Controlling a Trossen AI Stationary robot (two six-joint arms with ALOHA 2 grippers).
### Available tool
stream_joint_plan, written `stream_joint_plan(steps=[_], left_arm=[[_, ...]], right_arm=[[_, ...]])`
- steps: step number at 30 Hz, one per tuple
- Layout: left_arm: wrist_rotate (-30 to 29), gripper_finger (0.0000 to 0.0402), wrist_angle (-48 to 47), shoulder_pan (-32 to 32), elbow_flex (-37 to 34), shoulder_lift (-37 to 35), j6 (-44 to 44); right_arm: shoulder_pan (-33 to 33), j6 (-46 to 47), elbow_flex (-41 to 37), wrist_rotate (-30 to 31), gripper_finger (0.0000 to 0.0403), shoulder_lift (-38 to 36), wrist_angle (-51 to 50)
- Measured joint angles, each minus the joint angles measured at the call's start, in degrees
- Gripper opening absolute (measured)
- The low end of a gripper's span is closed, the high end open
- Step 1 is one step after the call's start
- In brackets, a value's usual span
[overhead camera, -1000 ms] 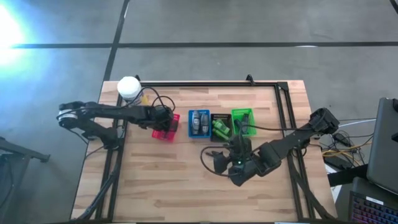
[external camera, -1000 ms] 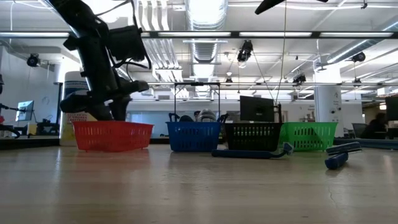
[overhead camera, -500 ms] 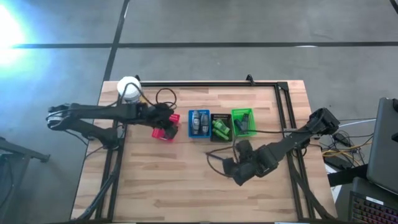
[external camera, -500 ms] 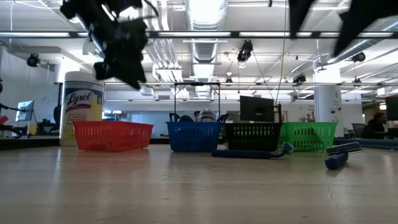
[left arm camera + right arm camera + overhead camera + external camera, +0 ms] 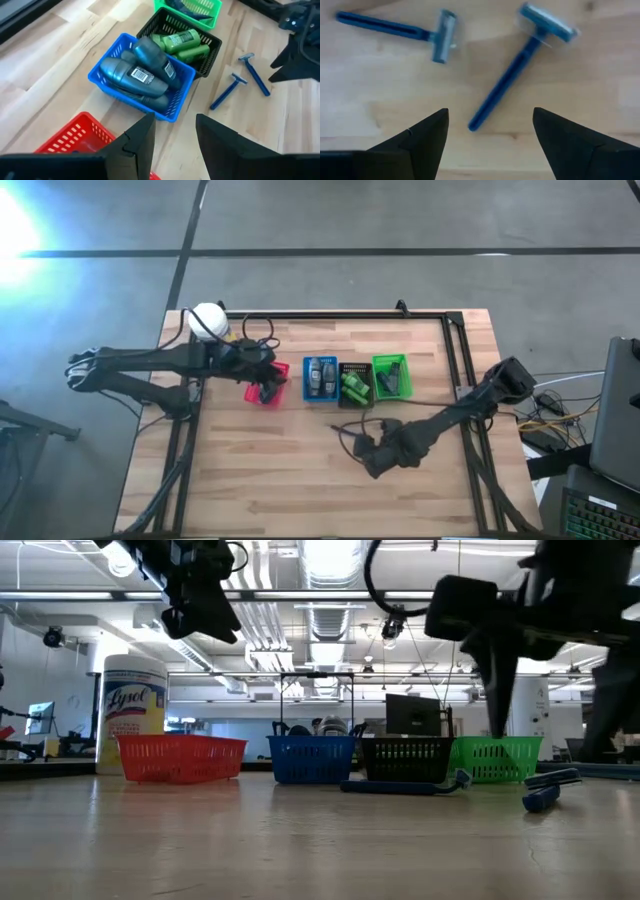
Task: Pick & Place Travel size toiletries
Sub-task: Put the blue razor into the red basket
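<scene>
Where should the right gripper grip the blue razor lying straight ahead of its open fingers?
Probably mid-handle on the blue razor, coming straight down from above. It lies flat on the table, clear of the second razor; the right gripper is open above it, so closing across the thin handle, away from the wider head, looks safest.

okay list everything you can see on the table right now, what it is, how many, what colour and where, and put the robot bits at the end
Razors: two, blue, loose on the bare wood in front of the black and green baskets, apart from each other.
Grey bottles: at least three, grey, piled in the blue basket.
Green bottles: two, green, in the black basket.
Red basket: one, leftmost in the row; contents cannot be made out.
Blue basket: one, second in the row.
Black basket: one, third.
Green basket: one, rightmost, with dark items inside.
Wipes canister: one, yellow with white lid, far left corner.
Table: one, light wood.
Left gripper: open, above the red basket.
Right gripper: open, above the razors.
</scene>
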Motion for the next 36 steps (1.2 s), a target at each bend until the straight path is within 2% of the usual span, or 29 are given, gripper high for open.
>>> stream_joint_plan(steps=[6,13,21,26,32,36], left_arm=[[0.09,0.0147,0.16,0.02,0.00,0.00,2.80],[0.13,0.0147,0.27,0.02,-0.02,0.00,8.78],[0.31,0.0147,0.88,0.02,-0.04,-0.08,14.99],[0.33,0.0147,2.22,0.02,-0.07,-0.35,18.03],[0.37,0.0147,3.77,0.07,-0.07,-0.52,18.83],[2.47,0.0147,4.32,0.13,-0.07,-0.52,18.81]], right_arm=[[-0.05,4.87,-1.12,-1.60,0.0274,1.69,0.25],[-2.30,3.98,-0.14,-1.87,0.0256,5.27,0.37],[-3.49,3.96,1.07,-6.33,0.0213,8.76,-0.33],[-3.46,3.06,1.90,-7.76,0.0166,10.34,-1.23],[-3.44,0.55,3.57,-8.01,0.0080,10.33,-3.22],[-3.44,-2.48,3.48,-7.79,0.0027,9.34,-3.51]])
